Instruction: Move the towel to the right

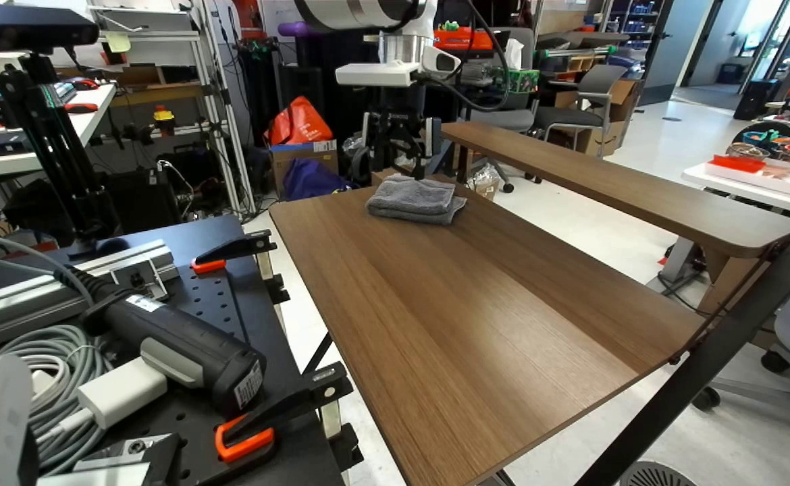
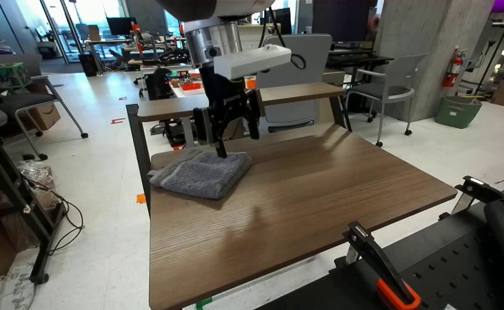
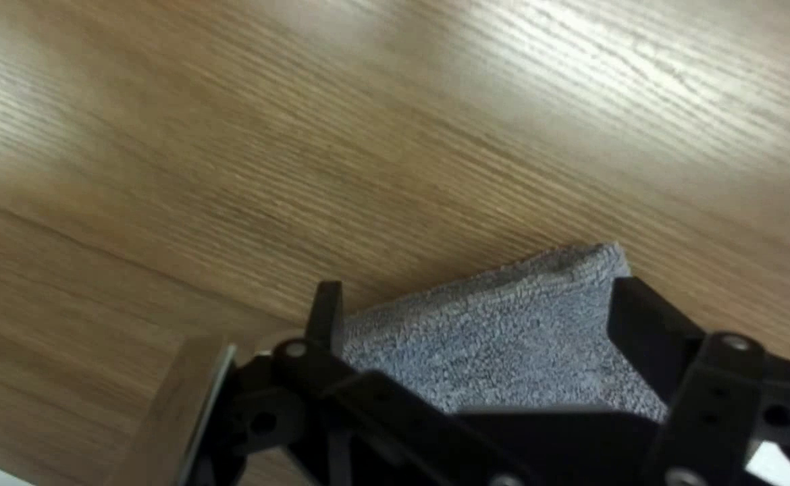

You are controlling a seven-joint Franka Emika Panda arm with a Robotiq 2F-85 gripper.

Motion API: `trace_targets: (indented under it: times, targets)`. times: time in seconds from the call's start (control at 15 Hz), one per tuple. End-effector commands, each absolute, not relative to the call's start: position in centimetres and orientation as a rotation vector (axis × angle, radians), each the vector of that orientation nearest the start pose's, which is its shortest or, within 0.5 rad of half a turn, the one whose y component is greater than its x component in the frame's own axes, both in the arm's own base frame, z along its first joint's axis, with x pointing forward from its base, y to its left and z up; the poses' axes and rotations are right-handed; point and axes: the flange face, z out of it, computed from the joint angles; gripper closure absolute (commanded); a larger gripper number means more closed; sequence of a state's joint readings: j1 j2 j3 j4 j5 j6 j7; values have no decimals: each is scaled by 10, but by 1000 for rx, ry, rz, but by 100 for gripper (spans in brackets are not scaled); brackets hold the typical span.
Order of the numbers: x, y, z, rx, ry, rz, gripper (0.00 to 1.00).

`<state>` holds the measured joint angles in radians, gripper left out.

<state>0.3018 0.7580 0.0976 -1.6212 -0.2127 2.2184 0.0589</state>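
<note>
Grey towel (image 2: 204, 176) lay folded flat on the brown tabletop (image 2: 316, 185), by its left edge in an exterior view, so tabletop ran on to the towel's right there. The gripper (image 3: 478, 297) pointed down over it, fingers (image 3: 325, 317) spread wide, nothing clamped. Key relation: in the wrist view the cloth showed between the two fingers, one corner poking out just beside the fingertip at right, a folded edge slanting across the gap, the bulk running back under the gripper's body. So the towel lay below and within the jaw span, not off to one side; sideways correction looked minor. Height was the doubt: in an exterior view one fingertip (image 2: 221, 150) overlapped the towel's top, but contact couldn't be told. Long axis was unclear too, foreshortened in both exterior views. Step in hand, as judged: lining up the grasp, carry not begun. Next move probably called for lowering, then closing across the cloth. Risk: fingers set too high would skim the pile and lose it. Whose right the task meant couldn't be told.
</note>
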Motion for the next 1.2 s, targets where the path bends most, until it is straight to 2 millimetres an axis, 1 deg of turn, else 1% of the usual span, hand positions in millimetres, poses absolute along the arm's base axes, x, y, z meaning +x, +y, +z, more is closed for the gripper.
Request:
trace_targets:
  times: [0.0, 0.13, 0.33, 0.47, 0.6, 0.8, 1.13]
  targets:
    - [651, 268, 152, -3157, -813, 44, 0]
    - [658, 276, 145, -3132, -837, -7, 0]
    - [666, 283, 134, -3077, -888, -46, 0]
    - [668, 292, 127, -3062, -938, -52, 0]
    - [670, 295, 120, -3047, -970, -43, 0]
    - [676, 295, 108, -3029, -990, -26, 0]
    - [678, 292, 83, -3025, -1002, 2, 0]
